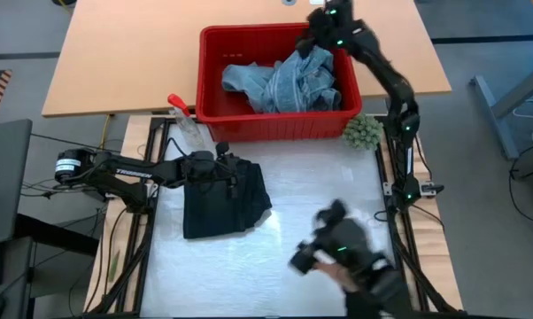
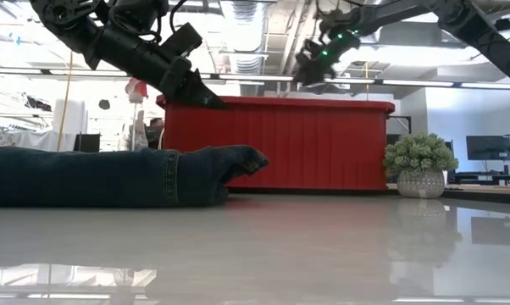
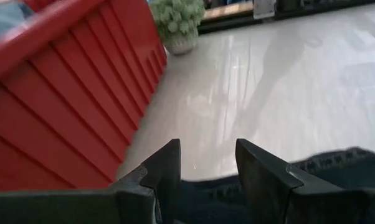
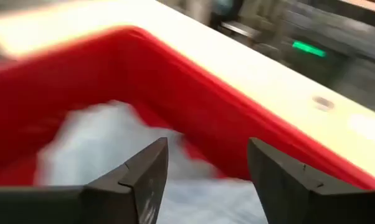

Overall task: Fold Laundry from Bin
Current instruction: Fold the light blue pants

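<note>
— Over the far edge of the white tabletop [image 1: 320, 190] sits the red bin [image 1: 215, 124], and we are reaching into it for the next garment. Our right claw [image 1: 312, 37] hangs above the bin's far right corner with its jaws spread, nothing between them.

— So the step in hand is fetching, not folding?

— That is our reading. The light denim jeans [image 1: 284, 81] lie crumpled in a heap inside the bin, a pale wad filling its right half. Next, we judge, the right claw must come down onto a raised fold of that denim and pinch it before lifting it clear of the rim.

— And the piece already out?

— A dark navy garment [image 1: 222, 199] lies flat on the tabletop just in front of the bin, roughly squared, one cuffed end poking toward the bin in the low view.

— Our left claw?

— The left claw [image 1: 222, 168] sits over the garment's near-bin edge, jaws partly apart and well clear of the dark cloth; it is not pinching the cloth.
</note>
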You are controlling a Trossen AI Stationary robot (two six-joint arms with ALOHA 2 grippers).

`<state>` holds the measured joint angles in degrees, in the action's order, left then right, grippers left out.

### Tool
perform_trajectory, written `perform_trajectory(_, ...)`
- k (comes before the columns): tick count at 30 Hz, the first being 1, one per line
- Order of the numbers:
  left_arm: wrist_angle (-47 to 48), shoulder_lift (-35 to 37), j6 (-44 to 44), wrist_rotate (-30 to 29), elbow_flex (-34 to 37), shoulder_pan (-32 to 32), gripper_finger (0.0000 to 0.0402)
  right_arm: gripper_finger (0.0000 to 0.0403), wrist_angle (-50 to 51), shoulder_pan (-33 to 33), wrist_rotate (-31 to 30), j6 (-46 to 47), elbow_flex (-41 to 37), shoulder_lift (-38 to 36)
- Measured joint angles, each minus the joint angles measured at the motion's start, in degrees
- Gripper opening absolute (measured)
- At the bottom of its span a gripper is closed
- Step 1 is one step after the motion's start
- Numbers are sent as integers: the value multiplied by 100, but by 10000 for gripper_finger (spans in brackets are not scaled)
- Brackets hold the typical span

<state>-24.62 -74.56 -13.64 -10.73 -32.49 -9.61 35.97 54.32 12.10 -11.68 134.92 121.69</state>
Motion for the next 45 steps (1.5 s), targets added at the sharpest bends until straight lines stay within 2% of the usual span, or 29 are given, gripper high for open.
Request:
perform_trajectory(5, -100, 0, 170, 333, 0, -72, 143, 250, -822, -846, 134, -166, -30, 916)
perform_trajectory(10, -70, -44, 395, 438, 0, -68, 143, 250, -1823, -1377, 31, -332, -13, 1724)
perform_trajectory(16, -11, -46, 492, 444, 0, -68, 143, 251, -1699, -1466, -729, -639, -6, 2212)
perform_trajectory(23, -21, -46, 494, 442, 0, -68, 143, 245, -1482, -1267, -752, -661, 14, 2478)
perform_trajectory(25, -22, -46, 501, 435, 0, -68, 143, 224, -1544, -1268, -941, -732, 14, 2563)
perform_trajectory(27, -35, -46, 515, 436, 0, -68, 143, 183, -1551, -1276, -1061, -870, -7, 2587)
perform_trajectory(31, -35, -46, 539, 433, 0, -68, 143, 52, -1626, -1302, -1223, -1036, 1, 2652)
perform_trajectory(32, -35, -46, 537, 431, 0, -68, 143, 31, -1677, -1309, -1223, -1071, 1, 2650)
perform_trajectory(35, -33, -46, 537, 423, 0, -68, 143, 29, -1830, -1309, -1213, -938, -6, 2485)
perform_trajectory(36, -27, -46, 533, 421, 0, -68, 143, 32, -1904, -1290, -1090, -815, -6, 2392)
perform_trajectory(40, -9, -46, 385, 410, 0, -68, 143, 29, -2338, -1021, 114, 70, -10, 1935)
perform_trajectory(45, -9, -46, 274, 406, 0, -68, 143, 29, -3447, -473, 1643, 1809, -10, 1252)
